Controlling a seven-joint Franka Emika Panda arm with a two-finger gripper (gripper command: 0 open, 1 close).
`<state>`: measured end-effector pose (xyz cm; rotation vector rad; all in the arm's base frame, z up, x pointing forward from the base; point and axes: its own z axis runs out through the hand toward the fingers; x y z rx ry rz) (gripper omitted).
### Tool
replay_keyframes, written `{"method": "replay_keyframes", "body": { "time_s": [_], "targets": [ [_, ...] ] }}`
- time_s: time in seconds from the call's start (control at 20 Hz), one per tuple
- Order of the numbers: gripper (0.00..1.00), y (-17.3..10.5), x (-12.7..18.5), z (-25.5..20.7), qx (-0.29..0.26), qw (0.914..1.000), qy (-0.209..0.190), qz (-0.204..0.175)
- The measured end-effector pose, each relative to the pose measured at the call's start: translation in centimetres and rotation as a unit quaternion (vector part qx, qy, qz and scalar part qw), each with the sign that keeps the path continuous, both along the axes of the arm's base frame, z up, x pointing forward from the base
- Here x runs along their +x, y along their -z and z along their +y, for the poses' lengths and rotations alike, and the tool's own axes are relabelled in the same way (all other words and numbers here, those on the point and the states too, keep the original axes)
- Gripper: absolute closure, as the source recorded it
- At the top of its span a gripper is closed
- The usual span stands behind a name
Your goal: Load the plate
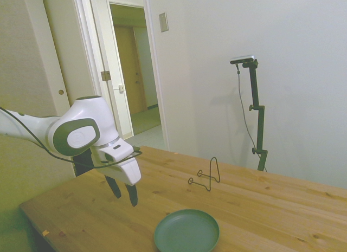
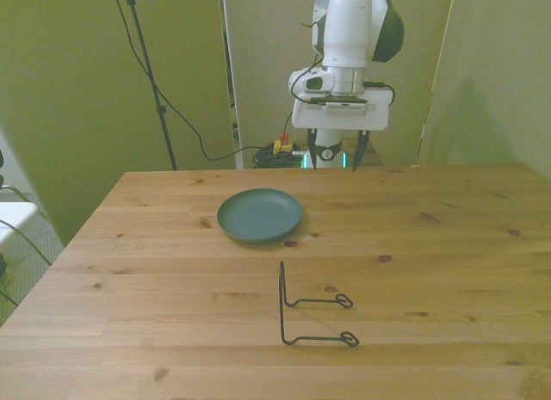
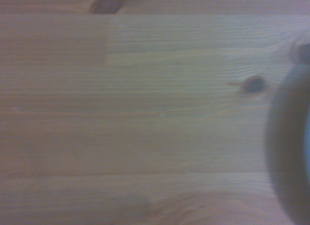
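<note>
The plate (image 2: 259, 215) lies flat on the table (image 2: 448, 245), below the claw (image 2: 337, 156) and off toward the front view's left of it, untouched; the wrist view catches only a blurred dark edge of the plate (image 3: 290, 152). The claw (image 1: 124, 192) hangs above the table's far edge, fingers spread wide and holding nothing. A thin black wire stand (image 2: 312, 307) sits well apart from the claw, beyond the plate.

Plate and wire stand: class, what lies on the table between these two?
Nothing: in the front view, only bare wooden table separates the plate from the wire stand. The side view agrees.
</note>
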<state>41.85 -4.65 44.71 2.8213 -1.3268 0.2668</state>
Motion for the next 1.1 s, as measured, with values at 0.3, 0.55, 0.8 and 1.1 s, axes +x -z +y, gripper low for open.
{"method": "replay_keyframes", "body": {
  "time_s": [0.3, 0.55, 0.8, 1.1],
  "targets": [
    [0.00, -1.4, 1.7, -8.8, -0.066, 0.9970, 0.040, 0.011],
    [0.00, -2.3, 1.8, -16.7, -0.115, 0.9911, 0.060, 0.030],
    [0.00, -1.4, 0.4, -23.5, -0.110, 0.9910, 0.075, 0.012],
    [0.00, 2.8, 0.3, -26.0, 0.002, 0.9969, 0.077, -0.014]
  ]
}}
